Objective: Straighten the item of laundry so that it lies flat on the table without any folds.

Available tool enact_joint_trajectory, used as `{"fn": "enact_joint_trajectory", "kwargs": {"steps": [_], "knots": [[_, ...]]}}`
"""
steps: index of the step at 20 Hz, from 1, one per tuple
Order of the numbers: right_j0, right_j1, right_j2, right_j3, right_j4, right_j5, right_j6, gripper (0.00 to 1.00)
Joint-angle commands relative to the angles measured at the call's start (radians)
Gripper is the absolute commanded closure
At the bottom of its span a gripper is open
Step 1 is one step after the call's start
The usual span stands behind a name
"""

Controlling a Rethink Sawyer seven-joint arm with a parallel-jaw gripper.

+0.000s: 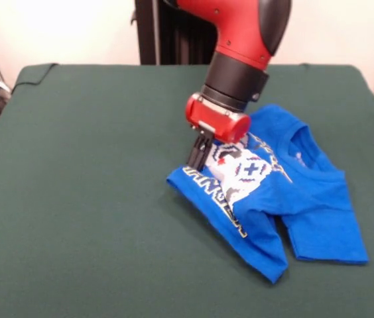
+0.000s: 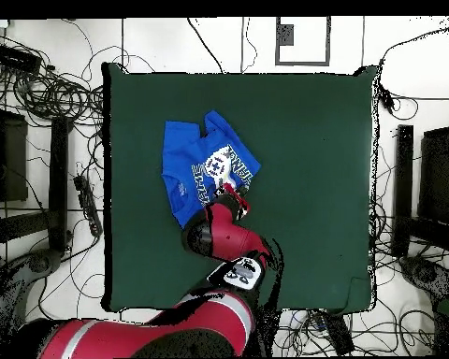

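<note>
I am working the shirt (image 1: 286,199), which is lying crumpled right of centre in the front view, folded over itself with the print partly doubled under and one flap running down toward the lower right. My gripper (image 1: 199,158) is reaching down at the shirt's left folded edge, its tips at or on the cloth beside the print. My jaws are closed, but whether they are pinched on the fabric I cannot tell; the tips are reading as one dark cluster.

I am judging this as the grasp step at that folded edge, with the spreading not yet done. The next move is calling for a pull out toward the left of the frame to open the fold.

The table (image 1: 81,199) is offering wide bare green to the left and below in the front view. In the overhead view the shirt (image 2: 183,159) is sitting in the upper left part of the table (image 2: 312,187), nearer that left edge, so room is tighter there.
</note>
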Motion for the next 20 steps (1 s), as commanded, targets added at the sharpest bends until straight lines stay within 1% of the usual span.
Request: {"fn": "enact_joint_trajectory", "kwargs": {"steps": [1,7,9,10,12,15,17,18,20], "knots": [[-0.001,0.018,0.225,0.102,0.121,0.116,0.286,1.0],[0.059,0.045,0.211,0.086,0.232,0.128,0.271,1.0],[0.095,0.059,0.175,0.074,0.276,0.15,0.249,1.0],[0.15,0.083,0.12,0.054,0.324,0.184,0.227,1.0],[0.195,0.113,0.064,0.033,0.362,0.203,0.185,1.0],[0.192,0.136,0.059,0.021,0.354,0.148,0.139,1.0],[0.143,0.147,0.096,0.014,0.293,0.067,0.125,1.0],[0.111,0.163,0.111,-0.001,0.247,0.019,0.115,1.0],[0.091,0.212,0.096,-0.04,0.208,-0.041,0.089,1.0]]}}
